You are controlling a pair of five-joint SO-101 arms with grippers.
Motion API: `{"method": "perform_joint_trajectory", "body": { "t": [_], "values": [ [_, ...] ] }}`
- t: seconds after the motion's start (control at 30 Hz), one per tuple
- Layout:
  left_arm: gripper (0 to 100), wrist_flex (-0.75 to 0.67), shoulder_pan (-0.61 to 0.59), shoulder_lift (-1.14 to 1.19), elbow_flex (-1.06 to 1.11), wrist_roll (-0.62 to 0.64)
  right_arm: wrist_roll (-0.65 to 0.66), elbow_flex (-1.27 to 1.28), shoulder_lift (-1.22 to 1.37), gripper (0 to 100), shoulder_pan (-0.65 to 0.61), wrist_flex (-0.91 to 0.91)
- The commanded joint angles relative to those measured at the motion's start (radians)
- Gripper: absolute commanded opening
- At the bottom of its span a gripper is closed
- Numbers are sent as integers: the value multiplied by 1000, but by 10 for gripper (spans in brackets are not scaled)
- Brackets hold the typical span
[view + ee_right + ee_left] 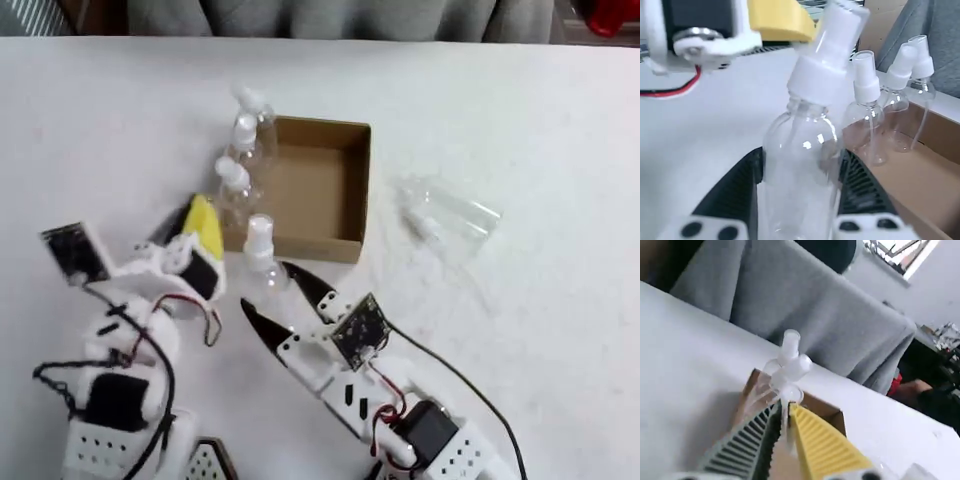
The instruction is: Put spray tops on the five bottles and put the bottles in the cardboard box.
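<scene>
Five bottles: three bottles (243, 140) with spray tops stand inside the cardboard box (318, 246) along one wall. The fourth bottle (800, 150), capped and tilted, is clamped in the right gripper (266, 286) just outside the box, and the fifth bottle (455, 212) lies apart on the table with a white spray top (420, 226) at it. Left gripper (784, 412) sits beside the clamped bottle's top, fingers nearly together with nothing visibly held; white table (540, 120), grey fabric (790, 285) behind its far edge.

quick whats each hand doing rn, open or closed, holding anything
left hand: closed, nothing clearly held
right hand: closed on a bottle
</scene>
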Motion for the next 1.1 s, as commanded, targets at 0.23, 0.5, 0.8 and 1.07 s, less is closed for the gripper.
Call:
{"method": "perform_joint_trajectory", "body": {
  "t": [0.23, 0.5, 0.8, 1.07],
  "values": [
    [27, -334, -99, 12, -107, 118, 2, 9, -10, 15, -10, 2],
    [27, -325, 84, 433, -358, 74, 2, 9, -10, 15, -12, 4],
    [27, -106, 225, 730, -559, -48, 2, 9, -10, 15, -10, 15],
    [27, 138, 302, 746, -663, -115, 2, 9, -10, 15, -10, 15]
  ]
}}
